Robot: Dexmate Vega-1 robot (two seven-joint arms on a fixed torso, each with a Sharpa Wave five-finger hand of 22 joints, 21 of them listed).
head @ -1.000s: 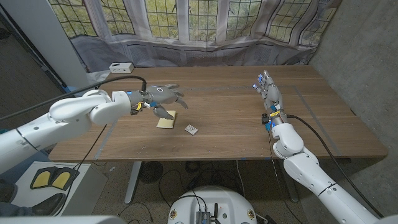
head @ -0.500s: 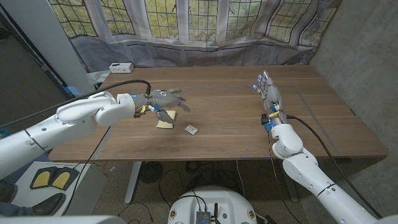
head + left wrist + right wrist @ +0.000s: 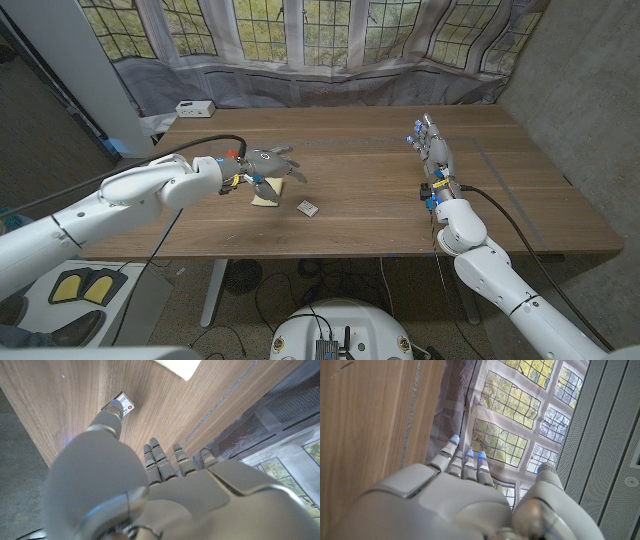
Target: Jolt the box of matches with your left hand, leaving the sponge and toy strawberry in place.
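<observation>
Grey, the left hand (image 3: 265, 162) hovers over the pale yellow rectangular sponge (image 3: 268, 192), fingers spread and empty, near the small white matchbox (image 3: 308, 208); the right hand (image 3: 432, 150) stands released, fingers straight.

Left arm (image 3: 140, 190) swung further in over the table across the last second: its white forearm now lies more along the near-left part of the wooden table (image 3: 380, 215) than before, elbow pushed forward. Left hand (image 3: 266, 166) sank slightly toward the table top, fingers spread, still hanging above the far part of the yellow sponge (image 3: 267, 192). Hand closer to the box of matches (image 3: 308, 208) than a second ago, yet apart from it; left wrist view has the box (image 3: 120, 402) just past a fingertip.
</observation>
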